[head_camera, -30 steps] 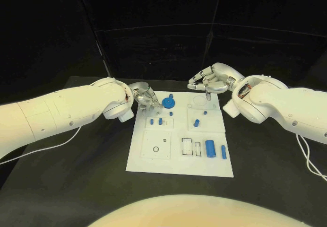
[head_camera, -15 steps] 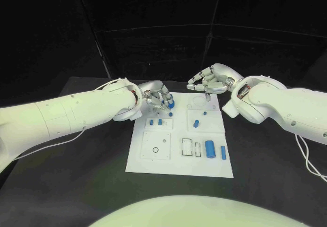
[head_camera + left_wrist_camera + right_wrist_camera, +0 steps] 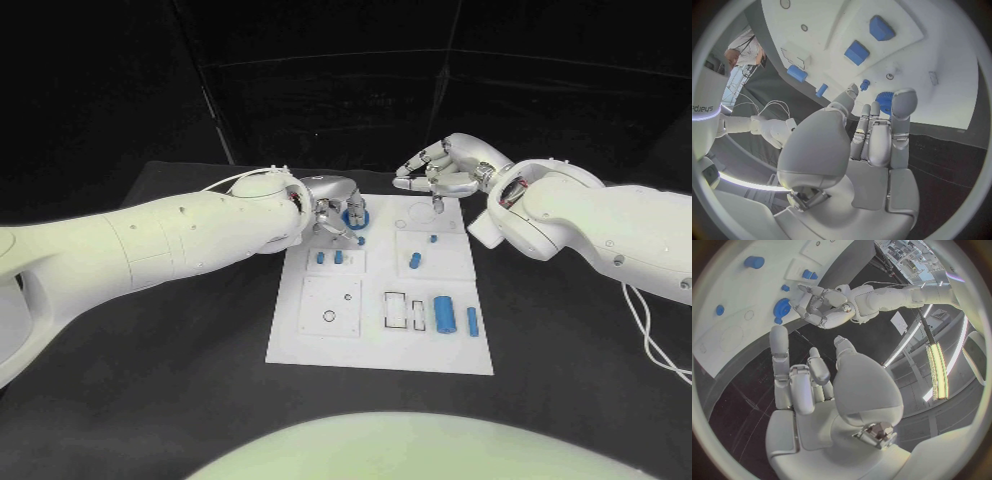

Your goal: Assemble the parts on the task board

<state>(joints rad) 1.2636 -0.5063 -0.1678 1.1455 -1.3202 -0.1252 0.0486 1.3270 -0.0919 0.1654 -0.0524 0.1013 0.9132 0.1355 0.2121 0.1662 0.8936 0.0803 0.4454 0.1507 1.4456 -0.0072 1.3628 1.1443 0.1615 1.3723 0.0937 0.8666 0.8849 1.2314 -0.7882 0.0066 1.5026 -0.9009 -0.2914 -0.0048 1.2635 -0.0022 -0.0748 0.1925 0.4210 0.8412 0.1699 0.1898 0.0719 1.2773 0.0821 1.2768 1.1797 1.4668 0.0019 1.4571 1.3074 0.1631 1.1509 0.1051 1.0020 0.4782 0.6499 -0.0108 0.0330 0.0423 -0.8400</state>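
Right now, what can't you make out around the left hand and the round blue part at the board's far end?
- Head view: the silver left hand covers most of the round blue gear-like part; contact or grip cannot be told.
- Left wrist view: fingers hide that part; its seating on the white task board is unclear.
- Right wrist view: the part sits beside the left hand, too small to judge touching.

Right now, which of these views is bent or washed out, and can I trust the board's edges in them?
Head view: board edges run straight, though the left arm is washed out to near white. Left wrist view: fisheye, the board bows and the left hand covers part of it. Right wrist view: same bending, plus glare from a ceiling light strip.
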